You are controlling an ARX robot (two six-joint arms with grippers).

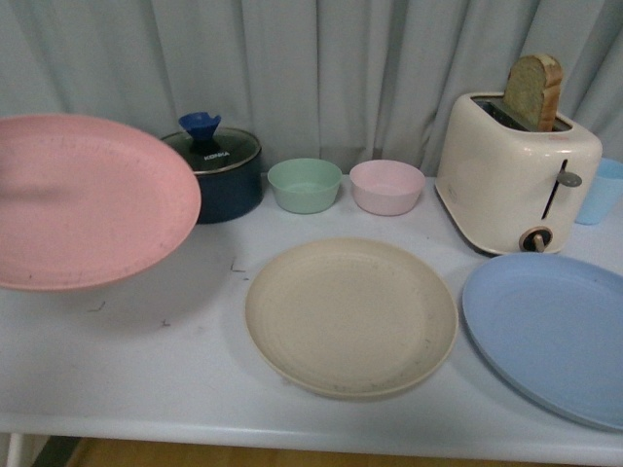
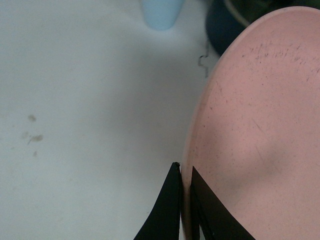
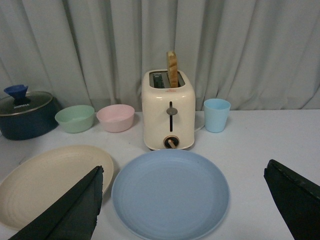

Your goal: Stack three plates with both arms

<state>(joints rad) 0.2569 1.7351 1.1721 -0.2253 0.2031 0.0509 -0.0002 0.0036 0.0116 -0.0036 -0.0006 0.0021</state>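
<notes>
1. The left pincer point(image 2: 185, 172) was closed on the rim of the pink plate point(image 1: 92, 199), with one finger above the edge and one below. Nothing else was in its grip.
2. The pink plate hung clear of the surface point(image 1: 146, 389) at the far left, close to level, with its shadow on the bare top beneath.
3. The beige plate point(image 1: 350, 316) lay flat at the centre, to the right of the pink plate and lower. The two did not overlap in the front view.
4. The blue plate point(image 1: 550, 331) lay flat at the right, in front of the toaster point(image 1: 516, 170). Its rim was just beside the beige rim but apart from it.
5. The right pincer point(image 3: 182, 172) was wide open and empty. It was raised, and the blue plate lay between its fingers in the wrist view.
6. Judgement: the step in hand was carrying pink onto beige. The target lay rightward and down from the held plate, so the move would be across first, then down.
7. The plates were round, so no long axis mattered and only centring counted. The right arm was nearer to blue.
</notes>
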